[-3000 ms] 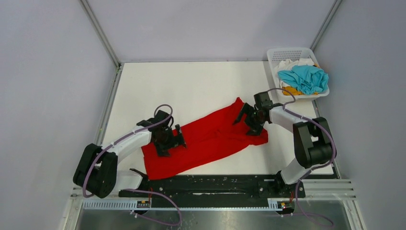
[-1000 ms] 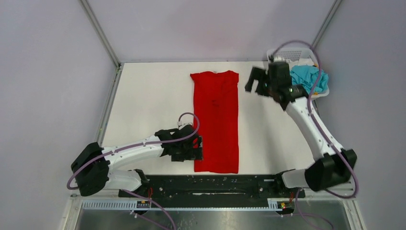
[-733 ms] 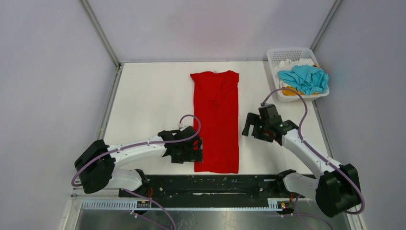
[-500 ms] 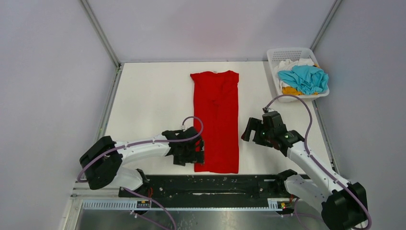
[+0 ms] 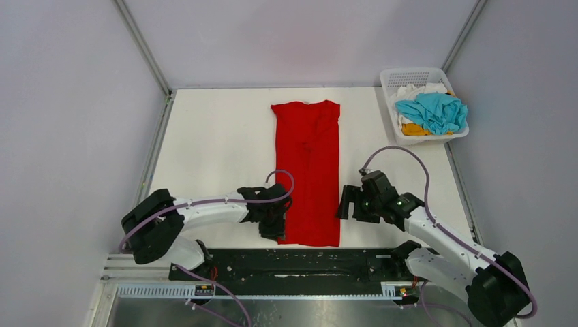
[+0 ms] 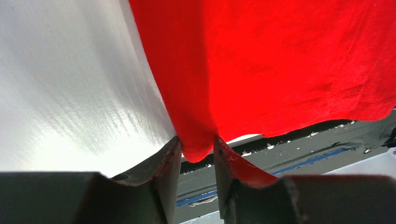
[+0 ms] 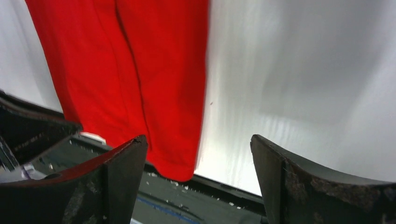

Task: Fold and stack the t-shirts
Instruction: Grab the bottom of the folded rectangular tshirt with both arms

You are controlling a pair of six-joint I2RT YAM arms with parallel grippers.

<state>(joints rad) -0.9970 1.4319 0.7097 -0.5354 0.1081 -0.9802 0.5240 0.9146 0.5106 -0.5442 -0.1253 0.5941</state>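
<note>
The red t-shirt (image 5: 307,170) lies flat on the white table as a long narrow strip, collar end far and hem end near. My left gripper (image 5: 278,228) is shut on its near left hem corner; in the left wrist view the red cloth (image 6: 280,60) bunches between the fingertips of the gripper (image 6: 197,142). My right gripper (image 5: 347,208) is open just right of the near right corner. In the right wrist view that red corner (image 7: 126,70) sits by the left finger of the gripper (image 7: 198,140), with nothing gripped. Turquoise (image 5: 433,112), orange-yellow (image 5: 412,128) and white (image 5: 416,90) t-shirts lie in the basket.
The white perforated basket (image 5: 416,71) stands at the table's far right corner. A black rail (image 5: 307,259) holding both arm bases runs along the near edge, right below the shirt's hem. Grey walls enclose the table on three sides.
My left gripper slid to the shirt's near left corner and closed on it. My right arm moved along the shirt's right edge to the near right corner, jaws still wide.
</note>
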